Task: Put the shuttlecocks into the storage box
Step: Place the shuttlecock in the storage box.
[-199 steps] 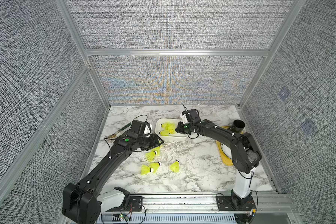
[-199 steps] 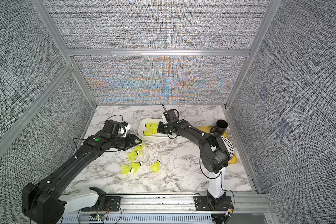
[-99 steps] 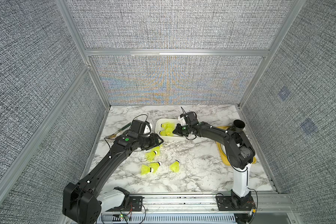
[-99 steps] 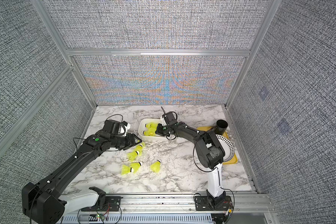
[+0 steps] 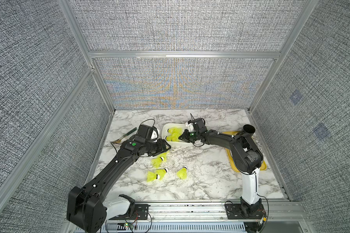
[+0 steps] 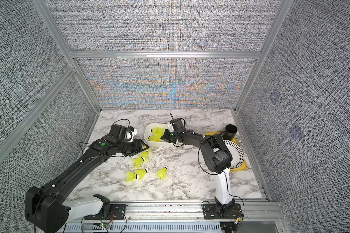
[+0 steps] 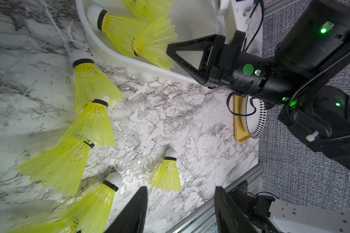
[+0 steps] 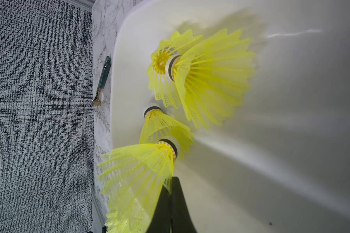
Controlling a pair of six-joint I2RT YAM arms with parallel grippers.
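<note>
Marble bench [image 5: 206, 181], nearest edge first. Several loose shuttlecocks [image 5: 157, 161] lie on their sides on the bare bench in front of the storage box. One lone shuttlecock [image 5: 181, 172] sits a little apart, on the robot's right of the cluster.

Just beyond the cluster, the left claw [image 6: 143, 149] hangs above its farthest member. Its fingers stand apart with nothing between them, and the left wrist view shows bare bench and loose cones below.

Farther back is the storage box [image 5: 179, 144], a shallow white tub. It contains stored shuttlecocks [image 5: 175, 131] at its end nearer the left arm; in the right wrist view two of them are nested, cap into skirt.

The right claw [image 8: 171, 179] reaches in over the box's near wall. Its fingers are pressed together on the skirt edge of the held shuttlecock [image 8: 137, 177], whose cap points into the box.

To the robot's right, a yellow tray [image 6: 238, 167] carries a patterned plate [image 6: 234, 153], partly hidden by the right arm. A black cup [image 5: 249, 131] stands at the tray's far end. A green-handled fork [image 5: 127, 134] lies on the bench by the left wall.
</note>
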